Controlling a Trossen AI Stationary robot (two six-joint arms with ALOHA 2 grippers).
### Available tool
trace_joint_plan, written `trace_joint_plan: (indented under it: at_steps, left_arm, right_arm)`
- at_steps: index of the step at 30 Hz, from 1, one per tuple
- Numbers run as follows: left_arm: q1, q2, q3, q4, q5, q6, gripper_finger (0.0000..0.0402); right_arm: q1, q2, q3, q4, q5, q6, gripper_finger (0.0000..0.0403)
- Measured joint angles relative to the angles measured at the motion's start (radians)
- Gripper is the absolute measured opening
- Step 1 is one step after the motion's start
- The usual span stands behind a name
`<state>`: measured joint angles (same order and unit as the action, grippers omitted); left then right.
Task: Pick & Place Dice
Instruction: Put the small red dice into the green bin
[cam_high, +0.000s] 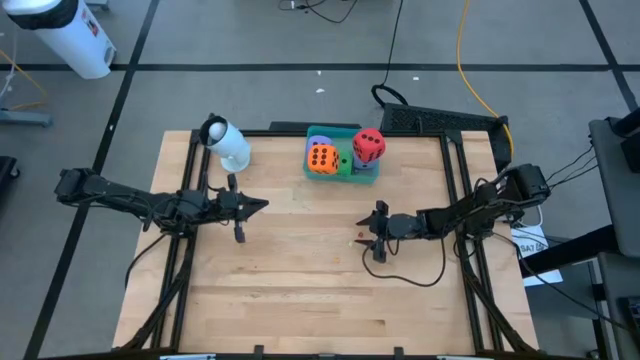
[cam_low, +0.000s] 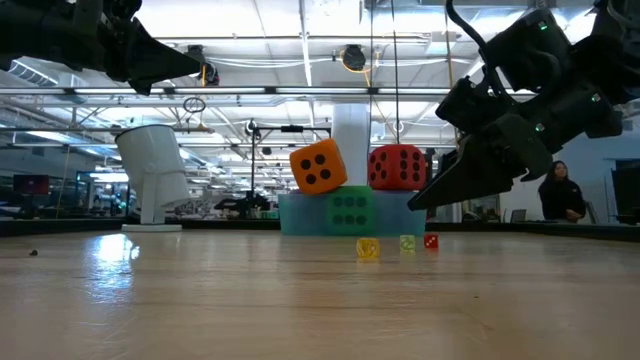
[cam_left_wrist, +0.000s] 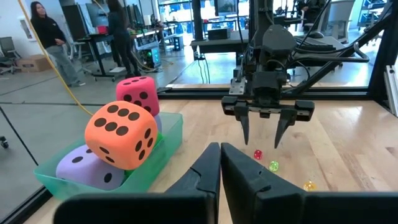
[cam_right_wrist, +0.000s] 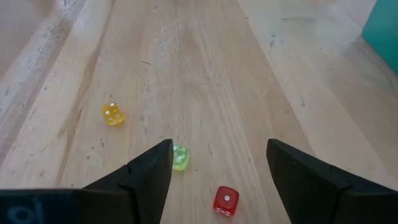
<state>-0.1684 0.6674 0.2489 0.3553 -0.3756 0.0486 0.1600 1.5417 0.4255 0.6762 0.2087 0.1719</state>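
A teal tray (cam_high: 316, 133) at the table's far middle holds large soft dice. The orange die (cam_left_wrist: 121, 134) sits on top of a light purple one (cam_left_wrist: 84, 168) and the green one (cam_low: 348, 210). The red die (cam_high: 369, 146) rests on top behind it. Three tiny clear dice lie on the bare wood: yellow (cam_right_wrist: 112, 114), green (cam_right_wrist: 180, 157) and red (cam_right_wrist: 226, 201). My right gripper (cam_right_wrist: 219, 149) hovers open just above and short of them, slanting down. My left gripper (cam_left_wrist: 220, 148) is shut, empty and level, over the table's left middle (cam_high: 262, 206).
A white cylinder-shaped object (cam_high: 228, 143) stands at the far left of the table. A black cable (cam_high: 410, 278) loops on the wood near my right arm. People stand in the room beyond the table. Bare wood stretches across the near half.
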Motion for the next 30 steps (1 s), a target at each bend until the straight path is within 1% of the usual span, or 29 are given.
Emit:
trace_joint_plan:
  at_steps: [22,24,26,30]
  left_arm:
    - [0.000,0.000,0.000,0.000,0.000,0.000,0.0026]
    - [0.000,0.000,0.000,0.000,0.000,0.000,0.0026]
    - [0.000,0.000,0.000,0.000,0.000,0.000,0.0026]
    - [0.000,0.000,0.000,0.000,0.000,0.000,0.0026]
  right_arm:
    - [0.011,0.000,0.003,-0.020,0.000,0.018,0.0252]
    - [0.027,0.000,0.022,-0.060,0.000,0.017,0.0252]
    - [0.043,0.000,0.062,-0.149,0.007,0.016,0.0252]
    - [0.064,0.000,0.135,-0.330,0.118,0.029,0.0252]
